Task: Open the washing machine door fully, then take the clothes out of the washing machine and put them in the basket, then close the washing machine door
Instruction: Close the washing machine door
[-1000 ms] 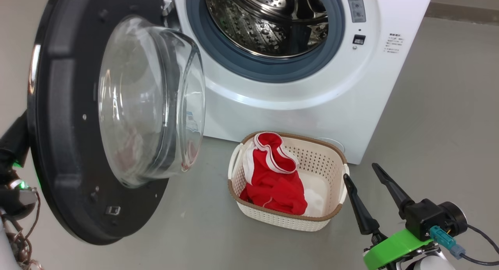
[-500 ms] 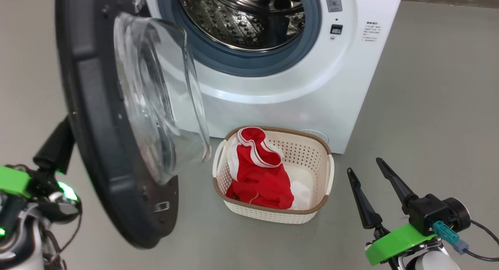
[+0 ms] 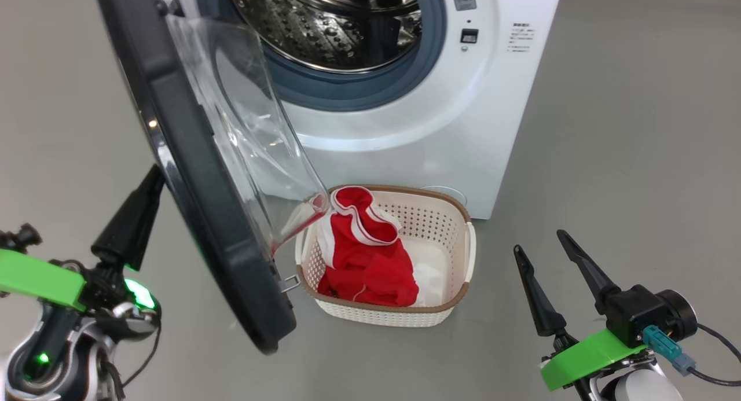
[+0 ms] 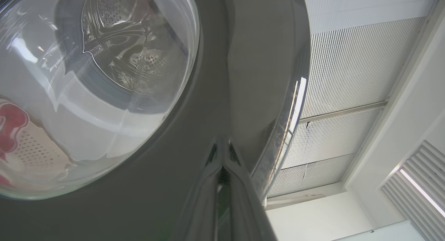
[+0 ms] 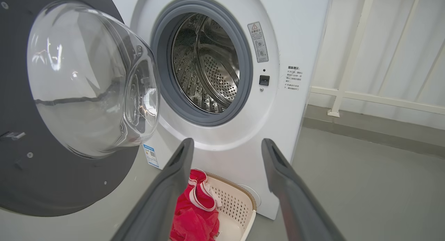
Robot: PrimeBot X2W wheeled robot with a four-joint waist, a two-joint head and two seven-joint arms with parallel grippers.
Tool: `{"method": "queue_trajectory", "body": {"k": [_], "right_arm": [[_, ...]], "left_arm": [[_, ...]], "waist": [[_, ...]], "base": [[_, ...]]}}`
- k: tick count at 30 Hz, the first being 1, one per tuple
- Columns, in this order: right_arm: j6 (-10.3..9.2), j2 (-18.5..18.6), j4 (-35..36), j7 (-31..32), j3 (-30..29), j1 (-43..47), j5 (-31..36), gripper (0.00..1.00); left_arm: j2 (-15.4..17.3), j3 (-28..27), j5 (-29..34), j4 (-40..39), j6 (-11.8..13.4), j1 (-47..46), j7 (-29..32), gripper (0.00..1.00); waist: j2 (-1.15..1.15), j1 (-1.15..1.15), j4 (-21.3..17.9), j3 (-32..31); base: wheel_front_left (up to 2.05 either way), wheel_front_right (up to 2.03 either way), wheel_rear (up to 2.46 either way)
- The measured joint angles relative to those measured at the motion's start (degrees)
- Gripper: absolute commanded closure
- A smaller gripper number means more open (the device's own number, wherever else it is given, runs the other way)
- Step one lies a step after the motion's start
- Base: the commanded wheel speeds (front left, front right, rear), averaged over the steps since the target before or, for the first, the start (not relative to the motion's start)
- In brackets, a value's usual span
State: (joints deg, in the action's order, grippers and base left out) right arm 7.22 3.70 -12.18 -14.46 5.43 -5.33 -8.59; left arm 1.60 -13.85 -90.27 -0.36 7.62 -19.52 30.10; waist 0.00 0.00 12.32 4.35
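Observation:
The washing machine door (image 3: 197,175) stands half open, seen nearly edge-on, its glass bowl (image 3: 255,140) facing the steel drum (image 3: 324,25) of the white washing machine (image 3: 405,135). My left gripper (image 3: 155,175) is shut, its tips pressed against the door's glossy outer face (image 4: 174,171). The red clothes (image 3: 365,256) lie in the cream basket (image 3: 446,308) on the floor before the machine. My right gripper (image 3: 538,243) hangs open and holds nothing, to the right of the basket. In the right wrist view the door (image 5: 41,185), drum (image 5: 208,70), clothes (image 5: 194,213) and basket (image 5: 240,206) show.
Grey floor (image 3: 625,158) spreads open to the right of the machine. A white railing (image 5: 351,53) runs along the wall beyond the machine's right side. The door's lower edge hangs close to the basket's left rim.
The door has swung toward the machine's opening, from facing me to nearly edge-on. My left gripper followed behind it, rightward. The head camera shifted too; the right gripper stayed about where it was.

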Motion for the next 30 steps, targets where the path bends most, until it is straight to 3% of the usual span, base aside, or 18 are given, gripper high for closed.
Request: {"method": "queue_trajectory", "body": {"k": [17, 22, 23, 25, 26, 30], "right_arm": [[0.0, -0.1, 0.19, 0.0, 0.1, 0.01, -0.12, 0.0], [0.0, -0.16, 0.2, 0.0, 0.12, 0.02, -0.27, 0.0], [0.0, -0.18, 0.2, 0.0, 0.11, 0.02, -0.27, 0.0], [0.0, -0.2, 0.23, 0.0, 0.11, 0.02, -0.27, 0.0], [0.0, -0.21, 0.25, 0.0, 0.1, 0.02, -0.27, 0.0], [0.0, -0.25, 0.43, 0.0, 0.1, 0.03, -0.46, 0.0]], "left_arm": [[0.09, 2.68, -1.55, -1.11, -0.27, 1.94, -2.26, 1.0], [2.32, 3.26, 1.9, -1.27, -4.05, 3.73, -3.08, 1.0], [3.0, 3.36, 3.52, -1.45, -5.03, 4.11, -3.77, 0.96], [3.98, 3.43, 6.31, -1.44, -6.48, 4.46, -5.39, 0.55], [4.8, 3.7, 8.62, -1.44, -7.49, 4.66, -6.42, 0.03], [7.09, 3.82, 16.89, -1.32, -10.48, 5.59, -11.92, 0.0]], "waist": [[0.0, 0.0, -4.45, -0.16], [0.0, 0.0, -4.85, -0.36], [0.0, 0.0, -4.87, -0.34], [0.0, 0.0, -4.86, -0.29], [0.0, 0.0, -4.86, -0.26], [0.0, 0.0, -4.9, -0.07]], "base": [[0.0, 0.0, 0.0], [0.0, 0.0, 0.0], [0.0, 0.0, 0.0], [0.0, 0.0, 0.0], [0.0, 0.0, 0.0], [0.0, 0.0, 0.0]]}}
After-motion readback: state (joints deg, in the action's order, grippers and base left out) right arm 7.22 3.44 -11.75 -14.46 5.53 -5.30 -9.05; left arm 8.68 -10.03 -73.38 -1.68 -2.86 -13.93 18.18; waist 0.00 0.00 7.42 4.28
